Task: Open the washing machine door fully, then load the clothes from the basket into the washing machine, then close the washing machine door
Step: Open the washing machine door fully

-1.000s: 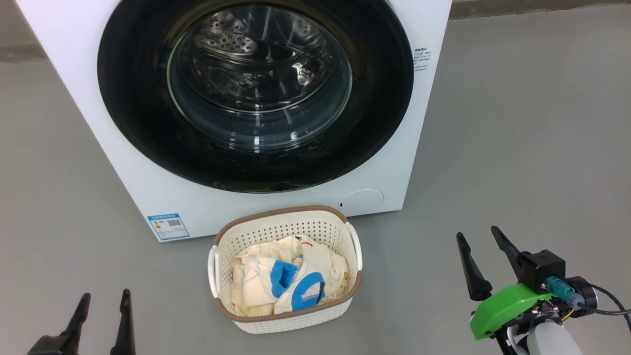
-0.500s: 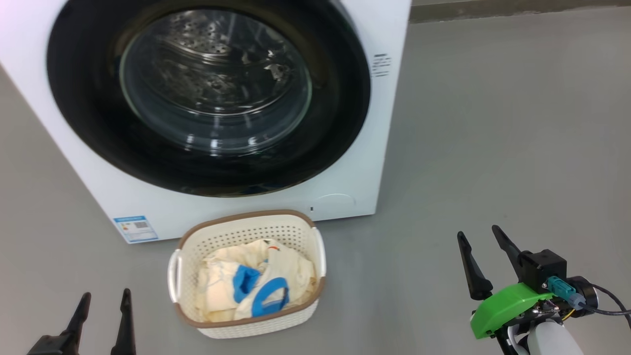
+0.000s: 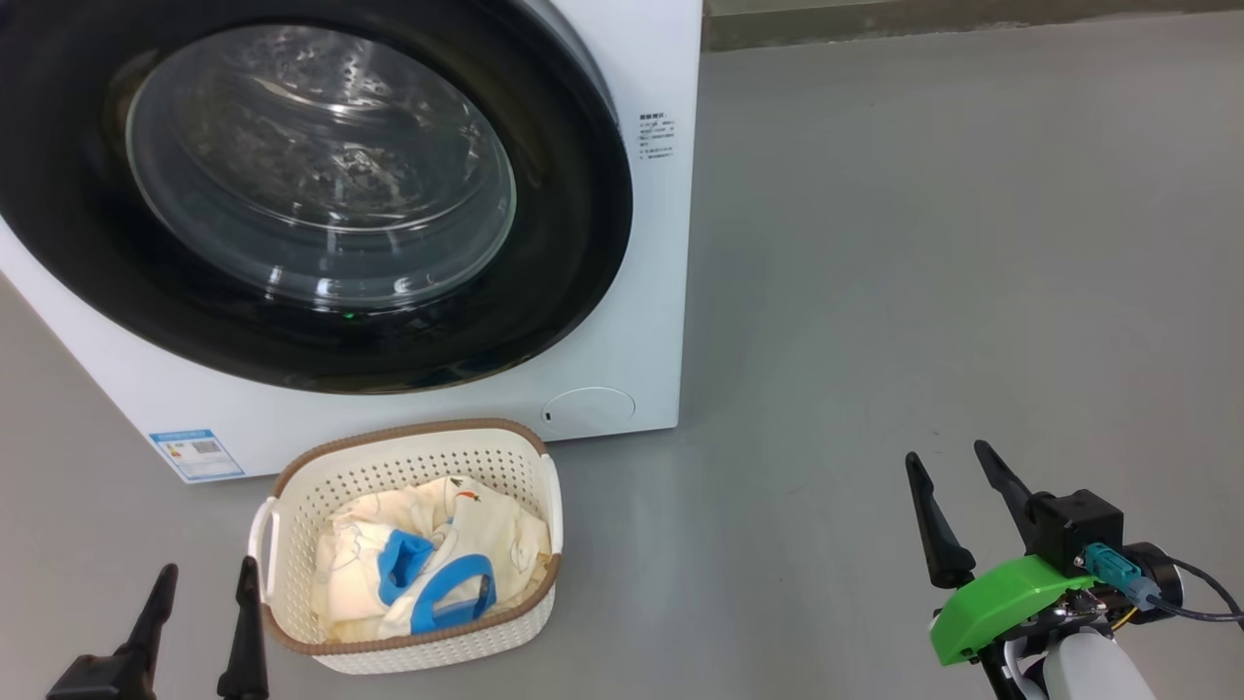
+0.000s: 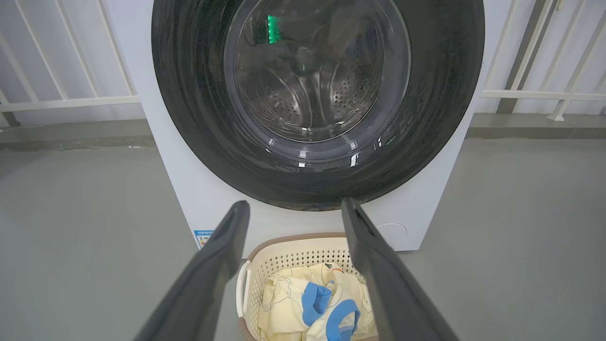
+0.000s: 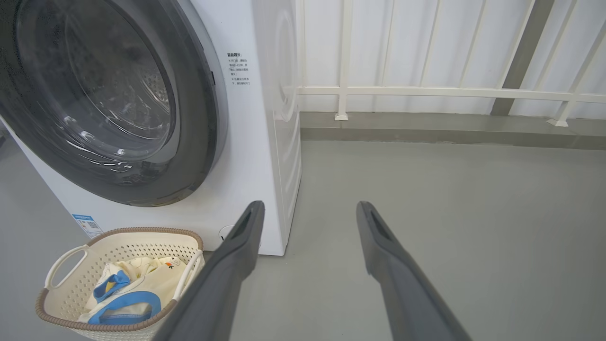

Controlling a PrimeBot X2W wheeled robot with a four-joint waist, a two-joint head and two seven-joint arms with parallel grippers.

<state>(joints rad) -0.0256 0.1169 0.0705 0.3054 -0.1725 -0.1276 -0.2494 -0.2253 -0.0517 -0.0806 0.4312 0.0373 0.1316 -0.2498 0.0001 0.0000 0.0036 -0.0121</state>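
Basket (image 3: 403,429) of clothes (image 3: 355,583), just beside spread left fingers (image 3: 246,622)

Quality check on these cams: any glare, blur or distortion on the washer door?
Head view: sharp, even light, white glints on the glass of the washing machine door. Left wrist view: a green reflection streak on that glass, railing bars splayed by the wide lens. Right wrist view: door seen obliquely, streaky glints.

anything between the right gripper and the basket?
Nothing. In the head view, only bare grey floor lies between the right gripper and the basket.
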